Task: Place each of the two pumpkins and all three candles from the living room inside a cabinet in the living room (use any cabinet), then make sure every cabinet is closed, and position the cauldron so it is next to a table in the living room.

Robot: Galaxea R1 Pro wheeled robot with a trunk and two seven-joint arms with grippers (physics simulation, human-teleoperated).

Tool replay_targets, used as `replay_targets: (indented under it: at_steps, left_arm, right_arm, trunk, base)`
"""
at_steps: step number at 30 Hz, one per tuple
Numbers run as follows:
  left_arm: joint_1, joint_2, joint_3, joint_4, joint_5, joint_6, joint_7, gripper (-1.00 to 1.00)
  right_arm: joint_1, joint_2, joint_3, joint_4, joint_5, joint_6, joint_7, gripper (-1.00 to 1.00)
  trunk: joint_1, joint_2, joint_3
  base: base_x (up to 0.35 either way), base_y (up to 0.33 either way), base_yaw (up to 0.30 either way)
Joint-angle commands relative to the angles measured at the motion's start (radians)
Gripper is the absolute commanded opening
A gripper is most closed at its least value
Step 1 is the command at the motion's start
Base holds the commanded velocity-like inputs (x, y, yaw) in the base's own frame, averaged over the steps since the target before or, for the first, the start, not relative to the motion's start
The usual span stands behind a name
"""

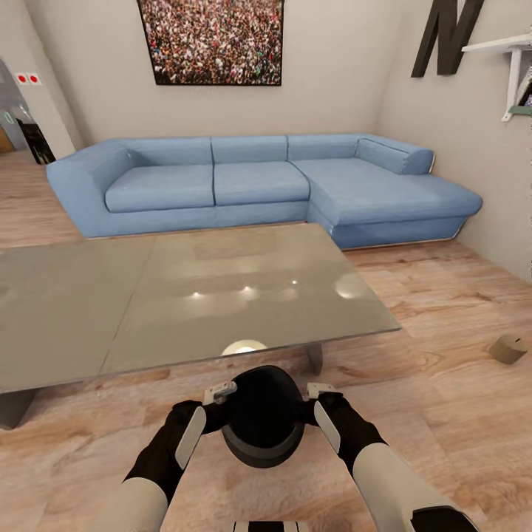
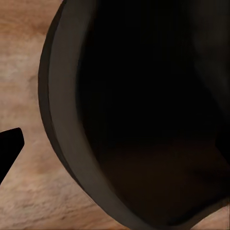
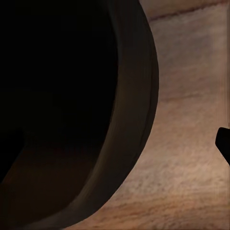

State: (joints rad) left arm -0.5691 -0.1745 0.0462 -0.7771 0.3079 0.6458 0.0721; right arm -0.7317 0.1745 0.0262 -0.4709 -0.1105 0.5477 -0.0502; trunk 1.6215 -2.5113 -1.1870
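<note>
Glass table point(image 1: 185, 295), cauldron point(image 1: 262, 425) between pincers

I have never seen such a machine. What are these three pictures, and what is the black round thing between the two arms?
These are simulator renders of a two-armed wheeled robot. The large picture comes from its head camera, looking down over both arms. The left claw and right claw press a black cauldron between them, above the wooden floor. The two small pictures come from wrist cameras, very near the cauldron's rim. Ahead stands a grey table, then a blue sofa. A candle lies on the floor.
</note>
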Motion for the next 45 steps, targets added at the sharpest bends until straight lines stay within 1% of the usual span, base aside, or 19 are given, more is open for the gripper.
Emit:
replay_targets:
  at_steps: [1,7,9,10,11,13,17,19,28,30,32,35,42,45]
  left_arm:
    - [0.000,0.000,0.005,0.000,0.000,0.001,0.000,1.00]
    - [0.000,0.000,0.013,0.001,0.002,0.019,-0.001,1.00]
    - [0.000,0.000,0.013,0.001,0.002,0.043,-0.001,1.00]
    - [0.001,0.000,0.014,0.001,0.003,0.076,-0.004,1.00]
    - [0.001,0.000,0.016,0.001,0.004,0.085,-0.005,1.00]
    - [0.001,0.000,0.037,0.001,0.015,0.108,-0.006,1.00]
    - [0.003,0.000,0.102,0.004,0.027,0.125,-0.010,1.00]
    - [0.003,0.003,0.114,0.005,0.029,0.128,-0.010,1.00]
    - [0.003,0.009,0.122,0.005,0.031,0.145,-0.013,1.00]
    - [0.003,0.015,0.122,0.005,0.031,0.149,-0.014,1.00]
    - [0.003,0.029,0.123,0.005,0.031,0.152,-0.015,1.00]
    - [0.003,0.041,0.125,0.005,0.031,0.158,-0.015,1.00]
    - [0.003,0.043,0.125,0.005,0.032,0.177,-0.015,1.00]
    - [0.003,0.045,0.137,0.004,0.054,0.179,-0.015,1.00]
  right_arm:
    - [0.000,0.000,0.000,0.000,0.000,0.001,0.000,1.00]
    - [0.000,0.000,0.000,0.000,0.000,0.003,0.001,1.00]
    - [0.000,0.000,0.000,0.000,0.000,0.003,0.001,1.00]
    - [0.000,0.000,0.000,0.000,0.000,0.003,0.000,1.00]
    - [0.000,0.000,0.001,0.000,0.000,0.003,0.000,1.00]
    - [0.000,0.000,0.001,0.000,0.000,0.003,0.000,1.00]
    - [0.000,0.000,0.004,0.000,0.000,0.002,-0.001,1.00]
    - [-0.001,0.000,0.004,0.000,0.000,0.004,-0.002,1.00]
    - [-0.001,0.000,0.002,0.000,0.000,0.003,-0.002,1.00]
    - [-0.001,0.000,0.004,-0.001,0.000,0.002,-0.002,1.00]
    - [-0.001,0.000,0.006,0.000,0.000,0.002,-0.002,1.00]
    - [-0.001,0.000,0.007,-0.001,0.000,0.003,-0.002,1.00]
    - [0.001,0.000,0.008,-0.028,0.000,0.004,-0.003,1.00]
    - [0.002,0.000,0.008,-0.035,0.000,0.003,-0.003,1.00]
  trunk:
    - [0.000,0.000,0.004]
    - [-0.003,0.002,0.027]
    - [-0.004,0.002,0.035]
    - [-0.004,0.002,0.039]
    - [-0.005,0.003,0.043]
    - [-0.006,0.003,0.050]
    - [-0.008,0.004,0.066]
    - [-0.008,0.005,0.074]
    - [-0.013,0.007,0.108]
    - [-0.013,0.007,0.116]
    - [-0.014,0.008,0.124]
    - [-0.016,0.008,0.135]
    - [-0.019,0.010,0.163]
    - [-0.020,0.011,0.174]
  base:
    - [0.000,0.000,0.000]
    - [-0.181,0.000,0.000]
    - [-0.090,0.000,0.000]
    - [-0.072,0.000,0.000]
    - [-0.106,0.000,0.000]
    - [-0.207,0.000,0.000]
    - [-0.124,0.000,0.000]
    - [-0.023,0.000,0.000]
    - [-0.004,0.000,0.000]
    - [-0.041,0.000,0.000]
    - [-0.187,0.000,0.000]
    - [-0.169,0.000,0.000]
    - [-0.017,0.000,0.000]
    - [-0.204,0.000,0.000]
